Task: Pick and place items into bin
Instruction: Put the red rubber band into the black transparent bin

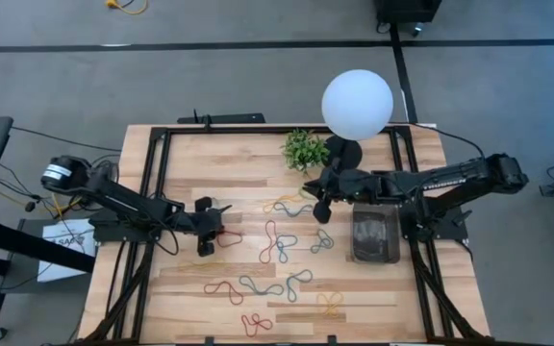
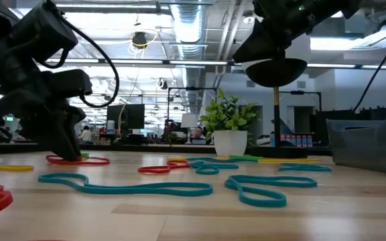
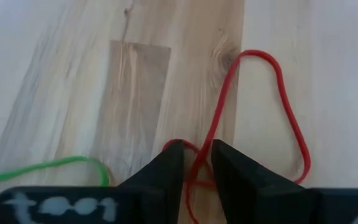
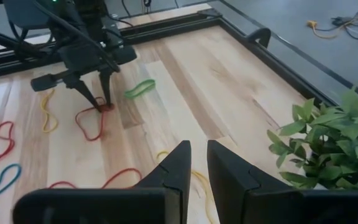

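Observation:
Many rubber-band loops in red, teal, blue and yellow lie flat across the wooden table (image 1: 210, 159), among them a teal one (image 1: 275, 285) and a red one (image 1: 224, 289). My left gripper (image 3: 197, 149) points steeply down at the left middle of the table. It is open, its fingertips on either side of one strand of a red band (image 3: 291, 124). My right gripper (image 1: 317, 210) hangs above the table just left of the dark bin (image 1: 374, 235). It is open by a narrow gap (image 4: 197, 149) with nothing between its fingers. My left gripper comes at the red band from above, slanting. One strand of the loop (image 3: 213, 124) runs up through the gap between the fingertips (image 4: 103, 106), and the rest of the band lies slack on the table. Whether the fingers touch the strand, I cannot tell.
A small leafy plant (image 1: 305, 149) and a lamp with a white globe (image 1: 357, 104) stand at the far edge, close to my right arm. A green band (image 4: 140, 88) lies just beyond my left gripper. A black frame (image 1: 157, 173) borders the tabletop.

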You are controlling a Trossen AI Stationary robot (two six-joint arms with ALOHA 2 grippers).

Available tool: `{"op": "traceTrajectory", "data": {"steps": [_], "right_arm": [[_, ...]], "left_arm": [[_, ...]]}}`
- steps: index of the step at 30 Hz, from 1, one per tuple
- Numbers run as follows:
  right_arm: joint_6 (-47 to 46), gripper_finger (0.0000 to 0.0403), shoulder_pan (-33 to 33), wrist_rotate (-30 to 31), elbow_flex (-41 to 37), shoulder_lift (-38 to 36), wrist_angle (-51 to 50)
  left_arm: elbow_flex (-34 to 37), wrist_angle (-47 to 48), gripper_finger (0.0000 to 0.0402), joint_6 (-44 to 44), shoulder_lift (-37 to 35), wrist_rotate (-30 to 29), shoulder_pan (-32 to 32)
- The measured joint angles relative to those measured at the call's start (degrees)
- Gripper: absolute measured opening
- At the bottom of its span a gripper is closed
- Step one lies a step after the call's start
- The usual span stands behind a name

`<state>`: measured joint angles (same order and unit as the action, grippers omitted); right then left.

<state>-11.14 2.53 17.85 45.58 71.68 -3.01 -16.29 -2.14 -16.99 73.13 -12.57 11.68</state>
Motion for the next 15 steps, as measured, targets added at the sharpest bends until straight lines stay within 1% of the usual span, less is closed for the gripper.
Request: {"op": "traceTrajectory", "data": {"steps": [3, 7, 11, 13, 15], "right_arm": [[0.0, 0.0048, 0.43, 0.0, 0.0, 0.0, -0.01], [0.0, 0.0048, 0.47, 0.0, 0.0, 0.0, 0.16], [-3.85, 0.0048, 0.47, 0.0, 0.0, 0.0, 0.42], [-5.91, 0.0048, 0.47, 0.0, 0.0, 0.0, 0.44], [-7.78, 0.0048, 0.47, 0.0, 0.0, 0.0, 0.42]], "left_arm": [[0.02, 0.05, 0.0058, 0.47, 0.26, -0.53, 0.0], [0.07, 0.05, 0.0009, 1.61, 0.36, -0.3, -0.07], [0.32, -3.1, 0.0004, 1.77, 0.48, -0.61, -0.07], [0.55, -6.87, 0.0002, 3.01, 0.71, -0.71, -0.09], [0.58, -12.59, 0.0001, 5.26, 0.67, -0.33, -0.13]]}}
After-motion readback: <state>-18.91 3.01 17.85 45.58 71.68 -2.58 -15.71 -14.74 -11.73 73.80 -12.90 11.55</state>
